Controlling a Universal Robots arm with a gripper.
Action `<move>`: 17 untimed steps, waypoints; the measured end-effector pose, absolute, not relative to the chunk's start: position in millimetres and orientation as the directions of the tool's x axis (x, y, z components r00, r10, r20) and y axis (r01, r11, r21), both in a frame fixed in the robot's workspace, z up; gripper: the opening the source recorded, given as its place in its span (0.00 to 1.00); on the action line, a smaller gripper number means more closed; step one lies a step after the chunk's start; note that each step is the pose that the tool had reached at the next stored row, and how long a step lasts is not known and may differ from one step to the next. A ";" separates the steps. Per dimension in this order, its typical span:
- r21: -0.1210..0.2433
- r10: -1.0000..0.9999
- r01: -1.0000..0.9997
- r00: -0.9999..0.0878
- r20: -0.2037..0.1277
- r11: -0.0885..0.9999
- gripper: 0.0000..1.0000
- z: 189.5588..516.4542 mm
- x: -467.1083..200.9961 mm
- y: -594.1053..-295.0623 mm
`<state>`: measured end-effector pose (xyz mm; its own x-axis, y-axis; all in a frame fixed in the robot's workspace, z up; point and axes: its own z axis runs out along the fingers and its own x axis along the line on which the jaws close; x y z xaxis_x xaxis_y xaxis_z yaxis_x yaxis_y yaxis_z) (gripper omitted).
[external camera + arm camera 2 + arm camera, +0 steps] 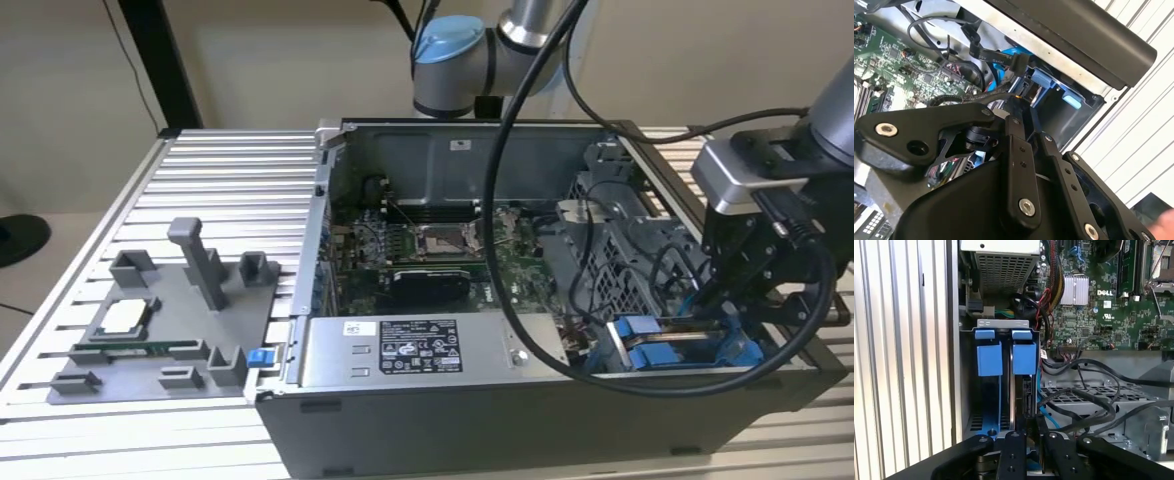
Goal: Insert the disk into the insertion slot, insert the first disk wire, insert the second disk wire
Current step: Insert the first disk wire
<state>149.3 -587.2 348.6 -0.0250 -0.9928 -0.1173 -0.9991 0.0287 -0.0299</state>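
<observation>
My gripper (731, 325) hangs over the front corner of the open computer case, at the exterior view's right. Its black fingers (1014, 450) stand close together at the mouth of the insertion slot (1003, 321), a grey metal bay with two blue tabs (1024, 352). They appear shut on the black connector of a flat disk wire (989, 56) that runs down to the fingertips (1014, 105). A blue carrier edge (661, 355) of the disk sits down inside the bay; the disk's body is hidden. A thin blue wire (1046, 412) loops beside the fingers.
Loose black cables (1089, 405) cross a perforated cage (627, 285) next to the bay. The motherboard (427, 250) fills the case floor, with the labelled power-supply box (400, 350) in front. A grey fixture tray (147, 340) lies on the slatted table (227, 170).
</observation>
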 end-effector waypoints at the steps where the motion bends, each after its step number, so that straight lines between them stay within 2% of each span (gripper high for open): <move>1: -0.030 -0.993 -0.999 -0.025 -0.117 0.029 0.00 348.2 149.3 -587.0; 17: -0.030 -0.991 -0.997 -0.068 -0.117 0.072 0.00 341.4 149.3 -583.8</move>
<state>149.3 -583.8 341.4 -0.0676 -0.9908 -0.1174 -0.9970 0.0715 -0.0301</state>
